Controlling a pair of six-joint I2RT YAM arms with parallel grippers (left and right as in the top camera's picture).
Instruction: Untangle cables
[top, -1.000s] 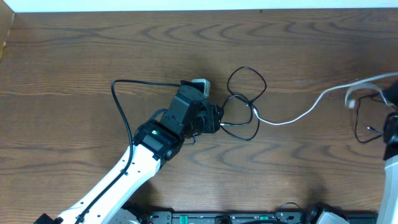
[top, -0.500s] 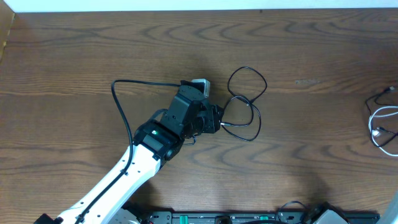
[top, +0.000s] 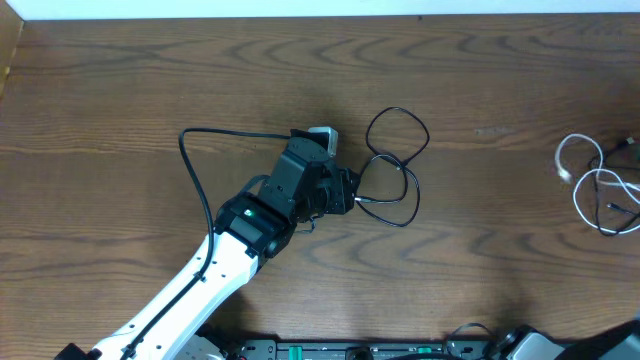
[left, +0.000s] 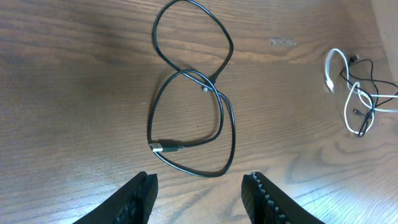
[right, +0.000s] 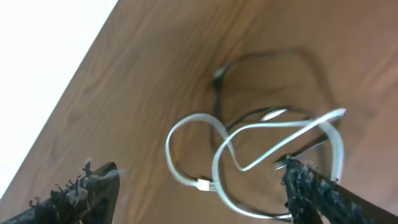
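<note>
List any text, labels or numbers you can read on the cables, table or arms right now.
No readable text in any view.
Pale mark on the table: too faint and blurred to read; may be only a scuff.
Black cable, white cable: no legible markings.
Left arm: green light only, no label visible.

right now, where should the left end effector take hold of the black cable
Probably best to take the black cable on the near arc of its lower loop. That arc is a single strand lying flat on the table, clear of the crossing and the plug. Come straight down from above with the left end effector, whose open jaws line up with that arc.
</note>
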